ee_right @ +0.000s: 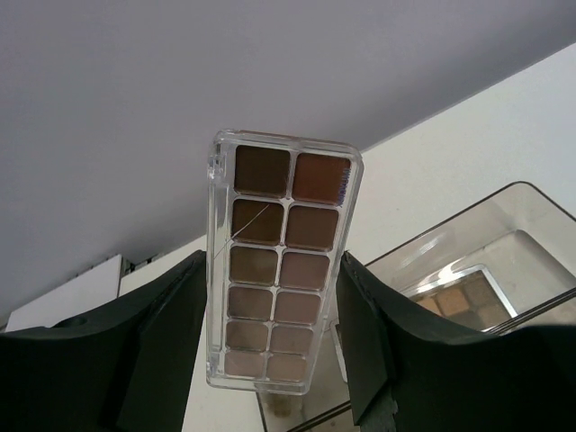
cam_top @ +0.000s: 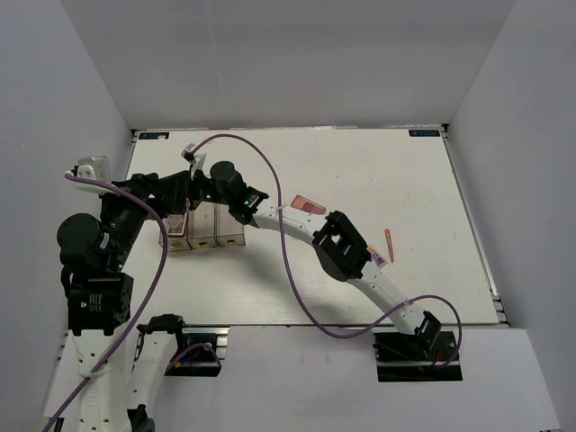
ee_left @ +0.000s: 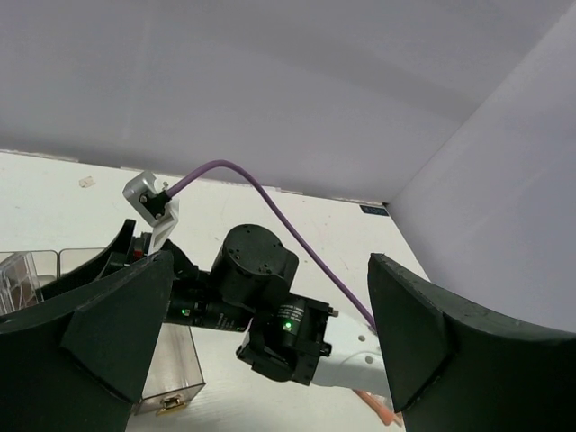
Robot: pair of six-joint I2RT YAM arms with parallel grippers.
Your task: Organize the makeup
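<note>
My right gripper [ee_right: 274, 306] is shut on a clear brown palette [ee_right: 277, 252] and holds it upright above the clear three-compartment box [ee_right: 504, 225]. A second brown palette [ee_right: 459, 301] lies inside that box. In the top view the right gripper [cam_top: 196, 184] hangs over the box [cam_top: 203, 230]; the held palette is hidden there. My left gripper [cam_top: 180, 200] is open and empty just left of it, and its wide jaws frame the right wrist [ee_left: 261, 270] in the left wrist view. A pink palette [cam_top: 308, 205] and a pink-red pencil [cam_top: 389, 245] lie on the table.
The purple cable [cam_top: 270, 171] loops over the middle of the table from the right arm [cam_top: 346, 252]. The box's gold latch [ee_left: 166, 405] faces the near side. White walls close the table at the back and both sides.
</note>
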